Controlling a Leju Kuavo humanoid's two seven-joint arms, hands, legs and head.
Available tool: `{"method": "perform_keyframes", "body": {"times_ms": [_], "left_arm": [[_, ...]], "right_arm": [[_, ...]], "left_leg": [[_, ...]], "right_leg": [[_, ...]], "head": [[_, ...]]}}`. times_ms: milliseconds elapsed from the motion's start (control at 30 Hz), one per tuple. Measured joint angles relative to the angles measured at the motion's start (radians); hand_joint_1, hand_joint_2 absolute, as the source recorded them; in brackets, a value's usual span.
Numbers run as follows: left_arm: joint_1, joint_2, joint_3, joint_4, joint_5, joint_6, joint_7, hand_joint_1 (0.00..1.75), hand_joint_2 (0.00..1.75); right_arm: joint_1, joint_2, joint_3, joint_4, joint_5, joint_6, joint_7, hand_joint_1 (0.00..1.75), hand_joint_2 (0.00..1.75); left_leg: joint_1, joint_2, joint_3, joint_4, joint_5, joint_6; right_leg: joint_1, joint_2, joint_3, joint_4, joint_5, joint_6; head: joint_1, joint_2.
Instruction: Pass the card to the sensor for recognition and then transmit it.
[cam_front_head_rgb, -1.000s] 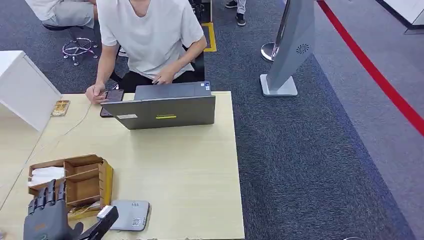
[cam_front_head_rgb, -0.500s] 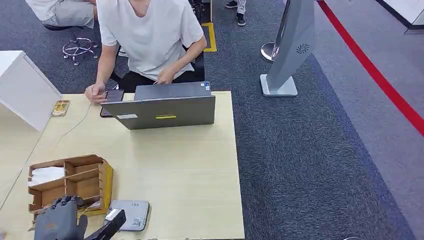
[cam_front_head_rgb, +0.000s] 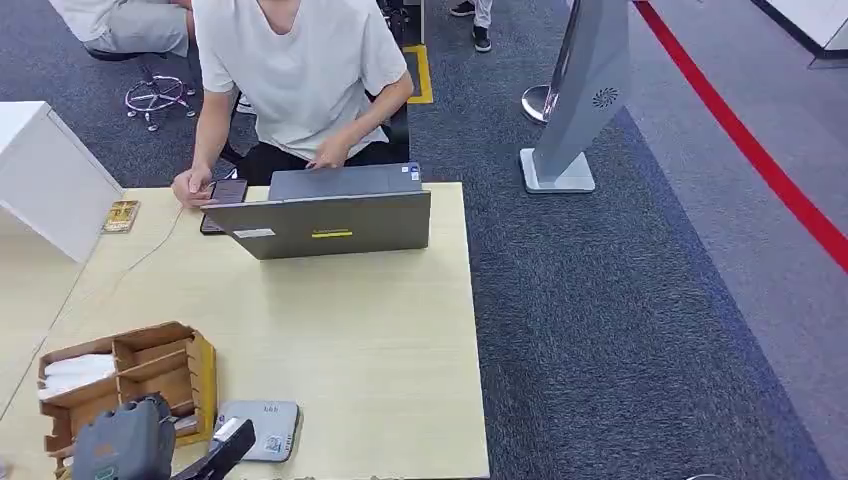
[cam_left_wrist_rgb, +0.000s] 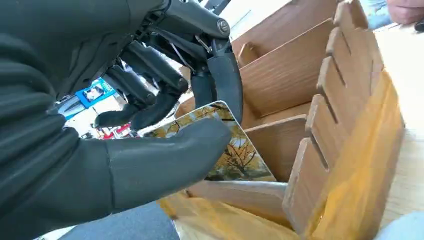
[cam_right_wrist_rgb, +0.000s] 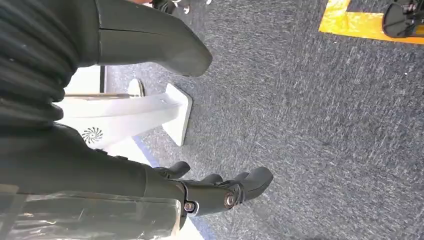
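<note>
Left fingers (cam_left_wrist_rgb: 220, 80) curl down onto the top of the card (cam_left_wrist_rgb: 235, 155); thumb presses its face from the near side, so the card is pinched between them. Card stands tilted in the near slot of the wooden box (cam_left_wrist_rgb: 345, 125), its lower part still between the dividers, notched side wall just beside it

Head view: left hand (cam_front_head_rgb: 125, 445) sits over the near end of the box (cam_front_head_rgb: 200, 360), fingers hidden under the wrist cover. Box lies at the table's near left corner, close to the left edge. White sheets lie in its far slot. Sensor (cam_front_head_rgb: 262, 428), a flat grey pad, lies just right of the box, touching or nearly touching it, near the table's front edge (cam_front_head_rgb: 400, 465)

Right hand (cam_right_wrist_rgb: 220, 192) hangs over the carpet, fingers loosely apart and a little bent, holding nothing. A white stand base (cam_right_wrist_rgb: 150, 112) is on the floor beyond it

Mid-table, between the box and the laptop (cam_front_head_rgb: 325, 215), is bare wood, as is the right half out to the edge. A thin cable runs along the left side. Laptop stands at the far edge, lid back toward the robot. A person (cam_front_head_rgb: 300, 70) sits behind it, one hand on a phone (cam_front_head_rgb: 225, 195) at the far left. White cabinet (cam_front_head_rgb: 50, 180) abuts the table's left far corner. Right of the table is carpet, with a grey stand (cam_front_head_rgb: 585, 100) well off and a red barrier belt (cam_front_head_rgb: 760, 160)
</note>
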Motion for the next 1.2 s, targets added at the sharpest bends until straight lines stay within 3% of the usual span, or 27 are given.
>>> {"method": "perform_keyframes", "body": {"times_ms": [200,400,600,800,933,1033,1200], "left_arm": [[-0.008,0.003,-0.007,-0.034,0.000,-0.009,0.004,1.75,1.75],[-0.051,0.029,-0.068,-0.153,0.000,-0.134,0.037,1.75,1.75],[-0.163,0.081,-0.189,-0.294,0.000,-0.273,0.035,1.75,1.75],[-0.321,0.084,-0.247,-0.359,0.000,-0.319,0.000,1.75,1.75],[-0.484,0.083,-0.243,-0.348,0.000,-0.307,0.046,1.75,1.75],[-0.599,0.121,-0.242,-0.303,0.000,-0.226,0.103,1.75,1.75],[-0.684,0.185,-0.222,-0.201,0.000,-0.142,0.108,1.75,1.75]], "right_arm": [[0.000,0.000,-0.003,0.000,0.000,-0.001,-0.007,0.00,1.75],[0.000,0.000,-0.015,0.000,0.000,0.000,-0.009,0.00,1.75],[-0.003,0.000,-0.033,0.000,-0.007,-0.001,-0.013,0.00,1.75],[0.003,0.000,-0.036,-0.001,-0.021,0.005,-0.005,0.00,1.75],[0.003,0.000,-0.035,-0.001,-0.014,0.023,-0.008,0.00,1.75],[0.007,0.000,-0.028,-0.001,0.001,0.036,-0.017,0.00,1.75],[0.013,0.000,-0.020,-0.001,0.018,0.045,-0.031,0.00,1.75]], "left_leg": [[0.000,0.000,0.000,0.000,0.000,0.000],[0.000,0.000,0.000,0.000,0.000,0.000],[0.000,-0.001,0.000,0.000,0.001,0.000],[0.000,-0.001,0.001,0.000,0.001,0.000],[0.000,-0.003,0.000,0.000,0.002,-0.001],[0.000,-0.003,0.001,0.000,0.003,-0.002],[0.001,-0.002,0.001,0.000,0.004,-0.003]], "right_leg": [[0.000,0.000,0.000,0.000,0.000,0.000],[0.000,-0.001,0.000,0.000,0.000,0.000],[0.000,-0.001,0.000,0.000,0.000,0.000],[0.000,-0.002,0.000,0.000,0.001,0.000],[0.000,-0.004,0.001,0.000,0.002,-0.001],[0.000,-0.003,0.000,0.000,0.003,-0.003],[0.001,-0.002,0.000,0.001,0.003,-0.003]], "head": [[0.000,0.000],[0.000,0.000],[0.000,0.000],[0.000,0.000],[0.000,0.000],[0.002,0.000],[0.000,0.000]]}}
